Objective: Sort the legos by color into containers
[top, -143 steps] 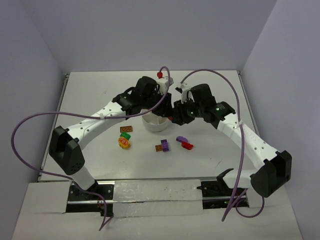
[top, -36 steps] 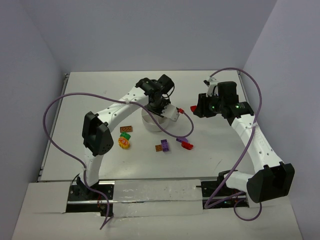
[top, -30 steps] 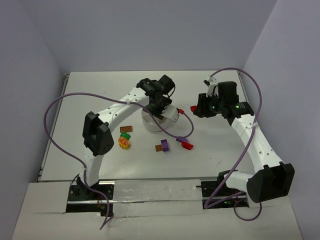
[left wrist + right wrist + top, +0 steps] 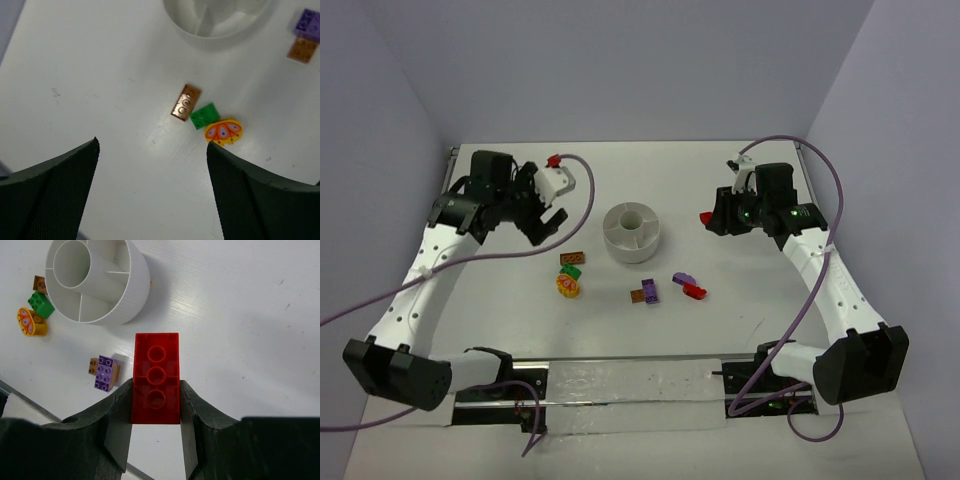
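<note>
Hanging right of the white dish [image 4: 631, 250], the right gripper [image 4: 712, 218] pinches a red brick [image 4: 155, 377] by its long sides, clear of the table [image 4: 750, 300]; only bare tabletop lies between them. A brown brick [image 4: 185, 102], a green brick [image 4: 204, 115] and a round yellow piece [image 4: 223, 131] huddle front-left of the dish. A purple brick [image 4: 648, 291] seems stacked on a brown plate [image 4: 93, 366]. The left gripper [image 4: 542, 215], over the dish a second ago, has swung away left, jaws wide and empty.

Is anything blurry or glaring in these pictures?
Top view: even light, soft shadows, the moving left arm slightly blurred. Left wrist view: dark fingers crowd the lower corners; faint sheen on the table. Right wrist view: red brick crisp; brighter sheen beside the dish.
</note>
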Robot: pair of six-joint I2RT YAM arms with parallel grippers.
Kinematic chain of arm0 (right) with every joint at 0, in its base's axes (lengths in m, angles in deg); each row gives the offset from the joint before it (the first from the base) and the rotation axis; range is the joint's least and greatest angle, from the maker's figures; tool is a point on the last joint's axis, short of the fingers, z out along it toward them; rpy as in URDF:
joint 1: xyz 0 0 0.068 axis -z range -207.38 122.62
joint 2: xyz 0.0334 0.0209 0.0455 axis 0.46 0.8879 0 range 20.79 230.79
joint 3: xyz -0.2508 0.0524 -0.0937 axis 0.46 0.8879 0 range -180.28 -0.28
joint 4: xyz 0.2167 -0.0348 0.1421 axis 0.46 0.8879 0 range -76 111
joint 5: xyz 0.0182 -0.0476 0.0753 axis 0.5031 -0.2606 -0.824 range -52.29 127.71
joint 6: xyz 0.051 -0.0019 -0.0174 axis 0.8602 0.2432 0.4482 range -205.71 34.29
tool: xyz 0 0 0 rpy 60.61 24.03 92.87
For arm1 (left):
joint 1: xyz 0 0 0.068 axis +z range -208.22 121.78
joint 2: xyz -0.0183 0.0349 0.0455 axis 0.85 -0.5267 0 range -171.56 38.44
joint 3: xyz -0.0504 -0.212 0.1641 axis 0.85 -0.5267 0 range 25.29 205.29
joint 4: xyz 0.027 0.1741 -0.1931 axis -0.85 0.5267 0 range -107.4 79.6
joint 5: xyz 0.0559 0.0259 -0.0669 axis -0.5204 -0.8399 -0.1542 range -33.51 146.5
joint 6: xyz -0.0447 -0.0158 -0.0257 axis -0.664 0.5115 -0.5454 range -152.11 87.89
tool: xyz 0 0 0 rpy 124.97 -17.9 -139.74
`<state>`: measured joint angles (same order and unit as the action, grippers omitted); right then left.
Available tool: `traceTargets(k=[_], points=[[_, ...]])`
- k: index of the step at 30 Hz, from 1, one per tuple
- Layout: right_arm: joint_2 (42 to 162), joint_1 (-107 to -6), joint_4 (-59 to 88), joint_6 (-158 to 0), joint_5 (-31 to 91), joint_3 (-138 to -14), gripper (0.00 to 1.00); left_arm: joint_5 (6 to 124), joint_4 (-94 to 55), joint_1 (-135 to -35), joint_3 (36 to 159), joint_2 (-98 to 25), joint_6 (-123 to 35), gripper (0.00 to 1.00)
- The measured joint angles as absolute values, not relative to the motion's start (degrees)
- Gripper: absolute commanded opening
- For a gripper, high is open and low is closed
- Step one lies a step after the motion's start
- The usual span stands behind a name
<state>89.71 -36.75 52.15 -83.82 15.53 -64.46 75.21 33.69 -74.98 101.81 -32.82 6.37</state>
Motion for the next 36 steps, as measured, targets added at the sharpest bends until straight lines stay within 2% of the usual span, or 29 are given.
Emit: traceTargets(k=[5, 7, 10, 14, 21, 29, 36], points=[[90.5, -36.8, 52.2, -83.8, 15.6, -64.5, 0.00, 82.2, 31.9, -71.1, 92.4, -33.2, 15.9, 0.73], [90.6, -36.7, 52.2, -83.8, 15.6, -64.5, 0.00, 84.0, 31.4, -69.2, 90.2, -35.6, 20.6, 0.64], [90.6, -36.7, 52.2, -83.8, 15.6, -64.5, 0.00, 85.8, 31.3, -66.6, 90.0, -41.7, 29.1, 0.57], [90.7, -36.7, 52.2, -83.9, 15.8, -64.5, 0.00, 86.9, 31.7, -64.5, 90.0, -49.0, 40.6, 0.56], [91.4, -36.7, 52.2, -84.1, 16.2, -64.5, 0.00, 87.7, 33.0, -64.2, 90.7, -54.8, 55.1, 0.62], [92.2, -36.7, 52.2, -84.3, 16.9, -64.5, 0.00, 88.2, 32.1, -65.6, 86.5, -55.9, 62.4, 0.67], [93.5, -36.7, 52.3, -84.3, 16.8, -64.5, 0.00, 88.5, 31.8, -68.3, 85.1, -55.9, 63.3, 0.64]])
